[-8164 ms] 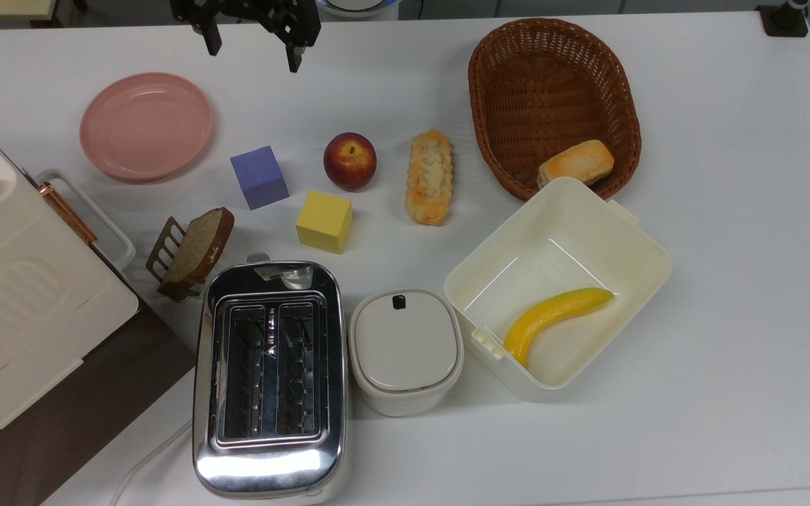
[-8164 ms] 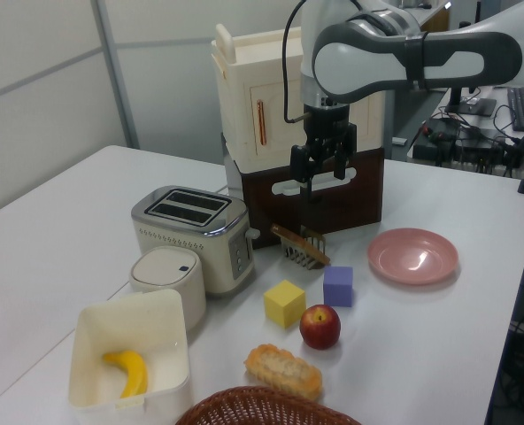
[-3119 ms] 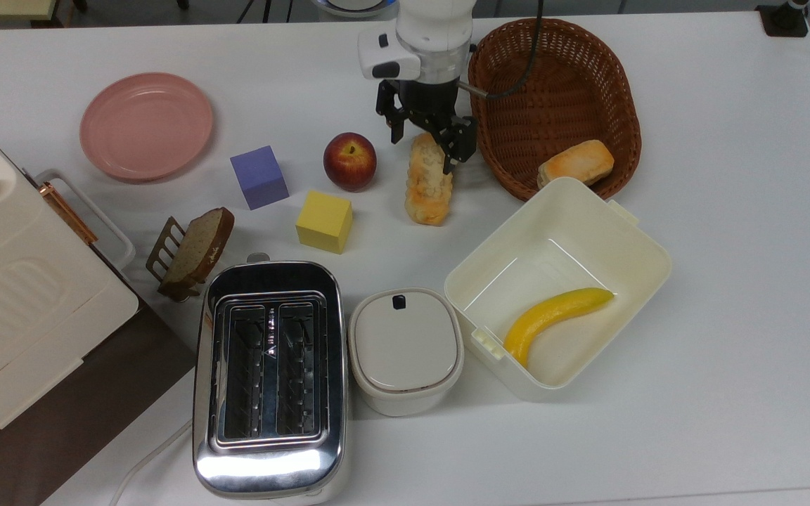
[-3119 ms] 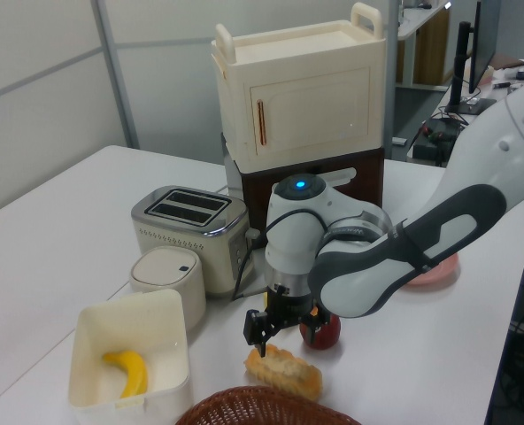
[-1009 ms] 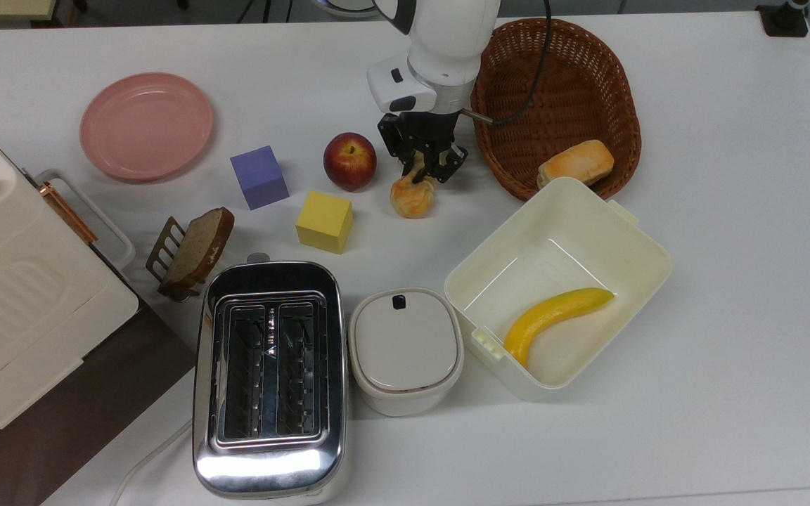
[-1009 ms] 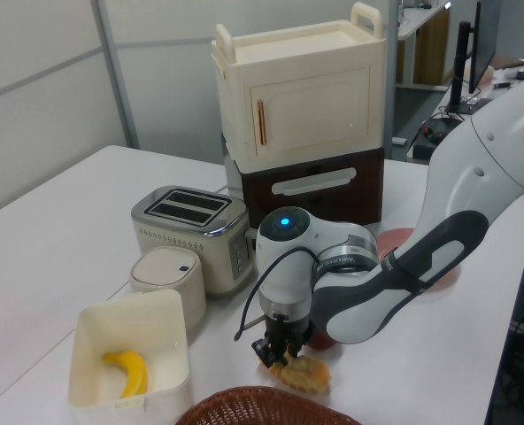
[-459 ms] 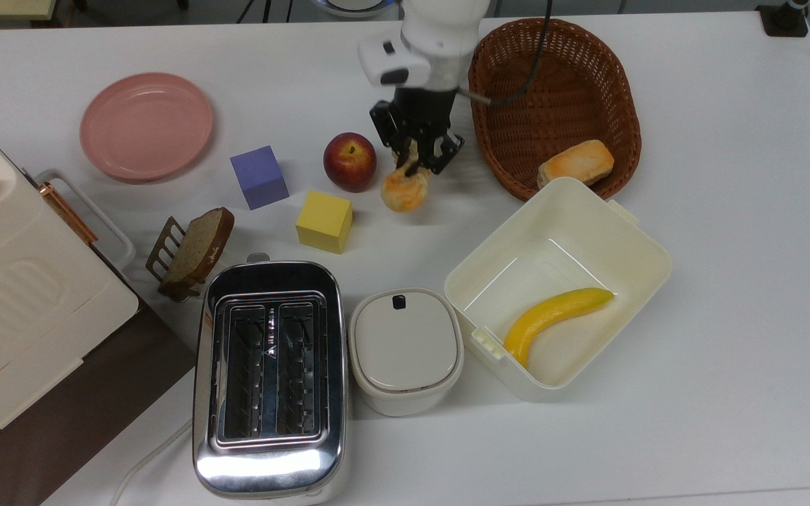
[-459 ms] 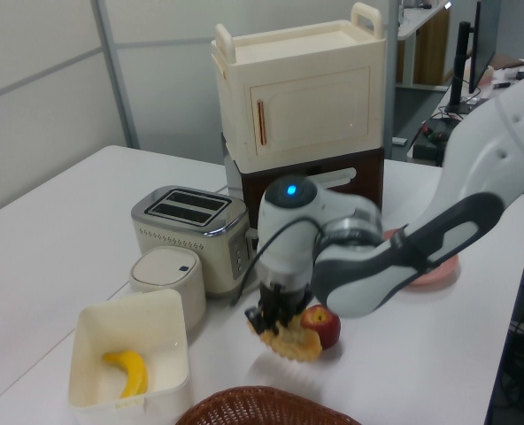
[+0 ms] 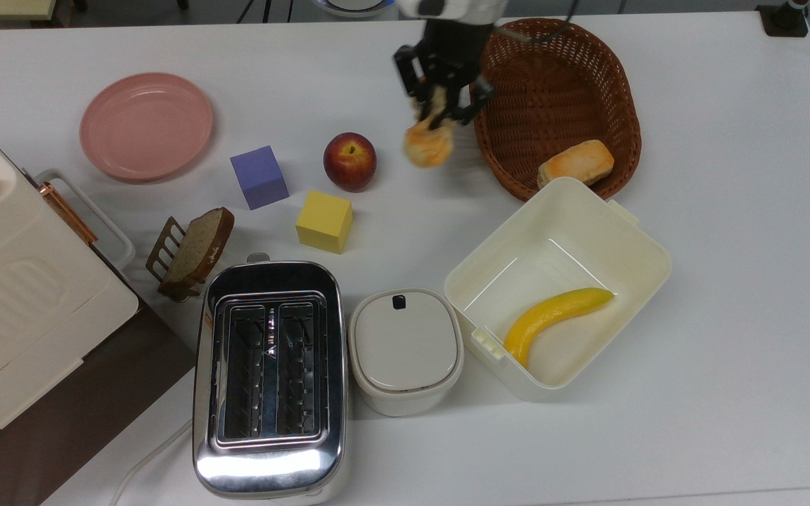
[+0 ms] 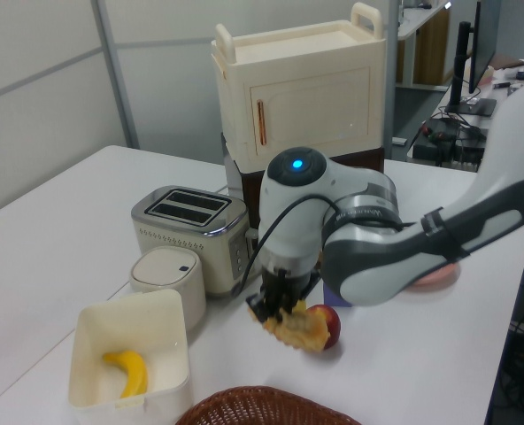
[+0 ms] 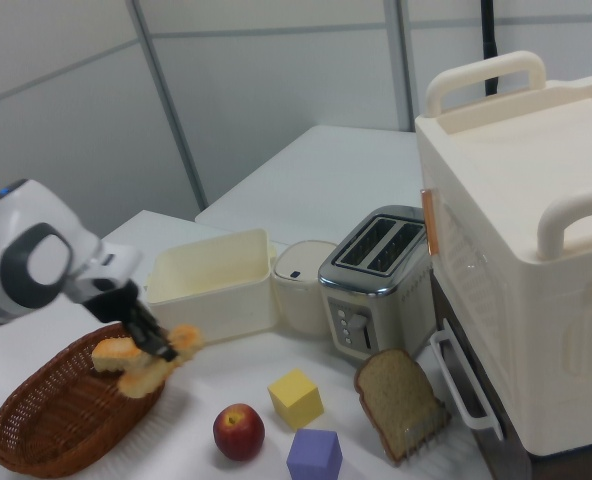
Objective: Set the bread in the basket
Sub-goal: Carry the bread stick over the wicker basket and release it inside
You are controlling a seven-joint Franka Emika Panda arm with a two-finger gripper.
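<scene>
Top view, left to right. Cream cabinet (image 9: 18, 295) sits at the far left edge, w/ a pink plate (image 9: 145, 125) further up the white table (image 9: 728, 211). Just right of the cabinet, a toast slice (image 9: 197, 246) stands in a small rack. A purple cube (image 9: 259, 176) lies between plate and apple; a yellow cube (image 9: 325, 221) sits a bit lower, and the chrome toaster (image 9: 269, 379) is near the bottom edge. Beside the toaster's right side is a lidded cream pot (image 9: 406, 348).

Red apple (image 9: 350, 161) rests on the table. Just right of it, the gripper (image 9: 440, 98) is clamped on the bread (image 9: 429, 144), loaf end hanging down below the fingers, clear of the table. The bread is in the air just beside the basket (image 9: 556, 105), at the top view's left of its rim, not over it yet. A short bun (image 9: 576, 163) lies inside the basket at its lower end. Below it, the cream square box (image 9: 556, 281) holds a banana (image 9: 554, 316).

Left view: gripper (image 10: 275, 305) holds the bread (image 10: 299, 329) off the table, in front of the apple (image 10: 326, 326); basket (image 10: 262, 407) rim at the bottom edge.

Right view: gripper (image 11: 146, 335) w/ the bread (image 11: 146, 365) at the basket (image 11: 66, 415) rim, on the right view's right side of it.
</scene>
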